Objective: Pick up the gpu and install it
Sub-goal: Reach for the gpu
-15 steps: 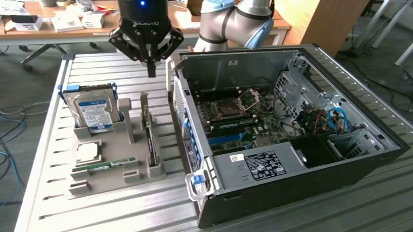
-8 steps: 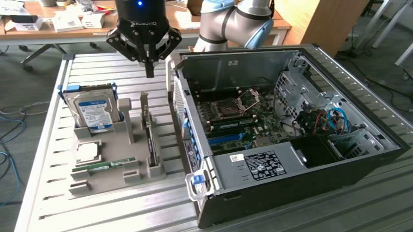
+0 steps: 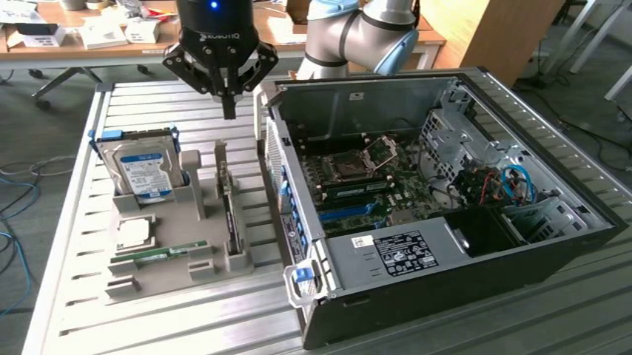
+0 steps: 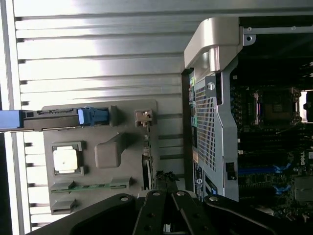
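Hovering empty and fully closed, the end effector (image 3: 229,111) sits above the gpu (image 3: 226,194), upright in its gray holder (image 3: 188,244) on the surface (image 3: 148,325).

Only bit I can actually read is ROBOTIQ, right way up on the black body of the gripper (image 3: 229,111). The hard drive (image 3: 146,171) and power supply (image 3: 400,253) both have printed labels; way too tiny to make out though
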Controlling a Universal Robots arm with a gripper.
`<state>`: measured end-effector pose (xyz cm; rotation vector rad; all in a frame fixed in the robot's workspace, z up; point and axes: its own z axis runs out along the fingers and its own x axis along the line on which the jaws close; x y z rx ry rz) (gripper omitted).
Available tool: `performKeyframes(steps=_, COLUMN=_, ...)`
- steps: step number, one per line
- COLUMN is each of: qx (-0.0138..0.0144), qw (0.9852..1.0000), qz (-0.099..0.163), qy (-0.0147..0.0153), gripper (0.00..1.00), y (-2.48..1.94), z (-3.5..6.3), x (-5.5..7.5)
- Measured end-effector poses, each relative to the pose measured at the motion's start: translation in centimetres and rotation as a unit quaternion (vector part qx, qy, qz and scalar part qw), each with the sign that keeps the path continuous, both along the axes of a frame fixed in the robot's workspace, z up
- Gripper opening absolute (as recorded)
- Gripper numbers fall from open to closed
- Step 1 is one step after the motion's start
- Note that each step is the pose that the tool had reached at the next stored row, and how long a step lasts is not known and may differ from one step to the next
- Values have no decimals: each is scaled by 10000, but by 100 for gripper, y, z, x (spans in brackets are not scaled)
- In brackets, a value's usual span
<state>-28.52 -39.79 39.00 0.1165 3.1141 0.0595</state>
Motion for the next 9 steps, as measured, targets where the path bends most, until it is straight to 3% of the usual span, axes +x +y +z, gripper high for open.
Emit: performKeyframes(steps=9, qx=-101, qw=9999, qz=1, qy=37, gripper=11, y=10, z=-1, x=8)
